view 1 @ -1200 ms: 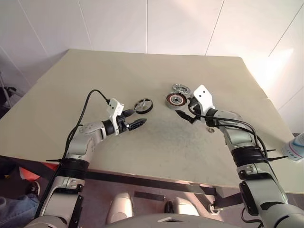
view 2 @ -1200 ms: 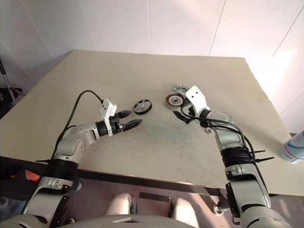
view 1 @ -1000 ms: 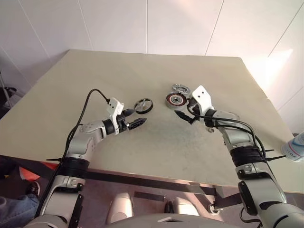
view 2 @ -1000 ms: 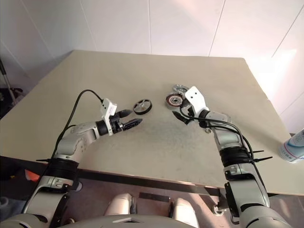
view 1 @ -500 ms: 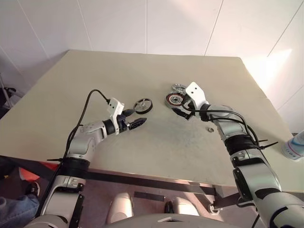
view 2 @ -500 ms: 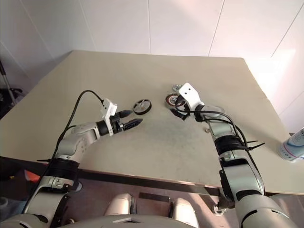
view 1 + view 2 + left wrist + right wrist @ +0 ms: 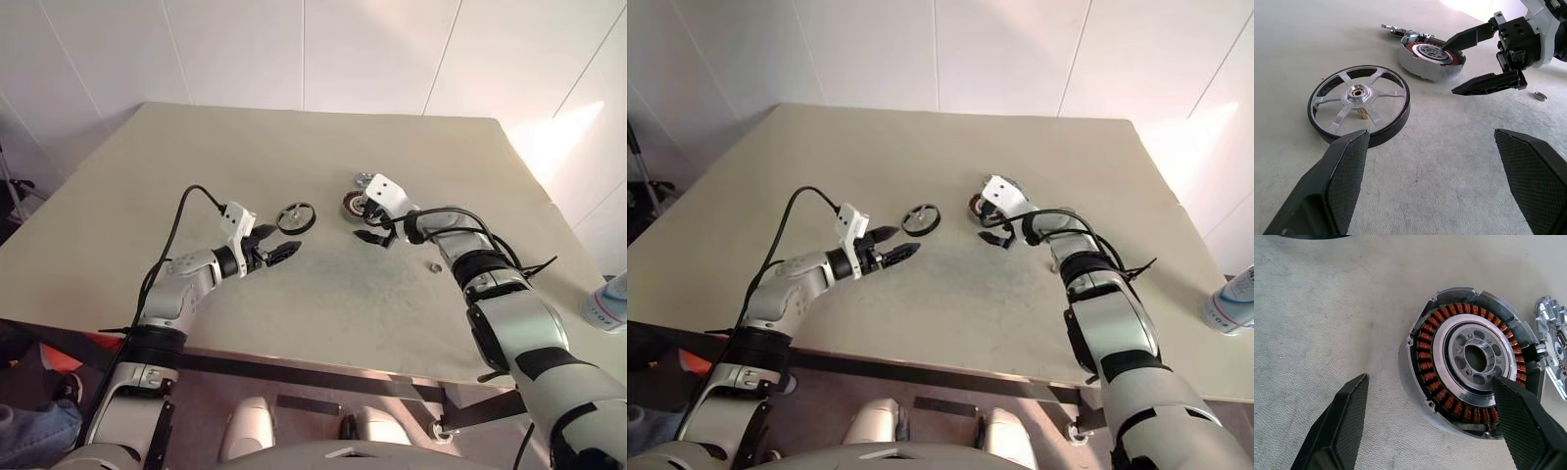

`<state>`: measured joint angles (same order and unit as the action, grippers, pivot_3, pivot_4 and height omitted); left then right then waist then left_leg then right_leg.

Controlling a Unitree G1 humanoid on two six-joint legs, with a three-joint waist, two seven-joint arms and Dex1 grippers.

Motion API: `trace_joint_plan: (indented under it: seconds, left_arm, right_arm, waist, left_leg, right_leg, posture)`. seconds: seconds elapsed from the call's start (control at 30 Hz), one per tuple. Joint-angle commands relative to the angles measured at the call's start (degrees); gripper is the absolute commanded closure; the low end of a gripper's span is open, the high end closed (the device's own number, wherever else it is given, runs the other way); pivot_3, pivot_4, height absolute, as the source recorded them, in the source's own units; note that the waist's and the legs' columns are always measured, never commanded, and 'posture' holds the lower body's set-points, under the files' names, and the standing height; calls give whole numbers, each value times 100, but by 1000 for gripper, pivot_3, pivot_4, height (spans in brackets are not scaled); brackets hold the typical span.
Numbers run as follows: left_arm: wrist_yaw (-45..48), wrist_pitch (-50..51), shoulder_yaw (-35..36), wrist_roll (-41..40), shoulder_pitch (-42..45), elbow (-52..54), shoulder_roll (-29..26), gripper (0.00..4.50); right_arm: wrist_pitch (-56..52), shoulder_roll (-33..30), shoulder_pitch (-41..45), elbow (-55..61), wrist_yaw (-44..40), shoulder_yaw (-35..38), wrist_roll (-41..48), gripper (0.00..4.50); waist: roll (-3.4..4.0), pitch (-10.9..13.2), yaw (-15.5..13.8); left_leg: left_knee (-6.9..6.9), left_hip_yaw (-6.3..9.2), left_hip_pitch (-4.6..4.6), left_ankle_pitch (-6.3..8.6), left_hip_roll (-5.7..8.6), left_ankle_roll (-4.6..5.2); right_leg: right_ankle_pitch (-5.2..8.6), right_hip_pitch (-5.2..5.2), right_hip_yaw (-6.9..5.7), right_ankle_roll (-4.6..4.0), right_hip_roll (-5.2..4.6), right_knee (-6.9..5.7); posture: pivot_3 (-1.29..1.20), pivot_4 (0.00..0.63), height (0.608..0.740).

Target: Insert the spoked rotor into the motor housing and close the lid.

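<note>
- Table (image 7: 196, 157): a broad beige top with a fine grainy texture, carrying all the parts.
- Spoked rotor (image 7: 1359, 104): black rim, silvery spokes and a small central hub; it rests tilted on the table, left of the other parts and apart from them.
- Motor housing (image 7: 1471, 360): a round disc lying flat, its copper windings ringed around a silvery centre.
- Lid (image 7: 1553, 343): silver openwork cap on the table just beside the housing, on its far side.
- Small round metal piece (image 7: 434, 265): lies alone, right of the housing.
</note>
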<state>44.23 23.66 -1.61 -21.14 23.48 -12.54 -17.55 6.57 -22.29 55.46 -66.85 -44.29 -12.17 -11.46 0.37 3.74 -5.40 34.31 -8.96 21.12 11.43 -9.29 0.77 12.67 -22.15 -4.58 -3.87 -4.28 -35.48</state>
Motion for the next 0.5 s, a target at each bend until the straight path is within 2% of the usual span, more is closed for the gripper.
trace_joint_plan:
  seconds: [0.03, 0.13, 0.47, 0.5]
  left_arm:
    - [-58, -101, 99, 0, 43, 148, 6, 164]
    - [-81, -109, 98, -5, 32, 144, 7, 164]
    - [-128, -96, 77, 7, 34, 144, 27, 164]
    - [-134, -98, 83, 9, 38, 141, 24, 164]
  right_arm:
    - [54, 59, 96, -167, -56, -116, -171, 878]
    - [135, 104, 130, -173, -4, -93, -191, 1897]
    - [61, 210, 327, -381, 84, -18, -243, 1897]
    - [46, 216, 335, -407, 80, -12, -248, 2074]
  waist:
    - [0, 0, 0]
    - [0, 0, 10]
    - [0, 0, 8]
    - [0, 0, 8]
  left_leg:
    - [0, 0, -2, 0, 0, 0]
    - [0, 0, -6, -1, -2, -1]
    - [0, -1, -9, -5, -4, -8]
    - [1, -1, -8, -5, -4, -8]
  right_leg:
    - [0, 2, 0, 0, 0, 0]
    - [-1, 3, 0, -1, 0, -3]
    - [-5, 2, 0, -9, 1, -8]
    - [-5, 2, 0, -9, 1, -8]
  posture:
    - [0, 0, 740]
    - [0, 0, 740]
    - [0, 0, 740]
    - [0, 0, 740]
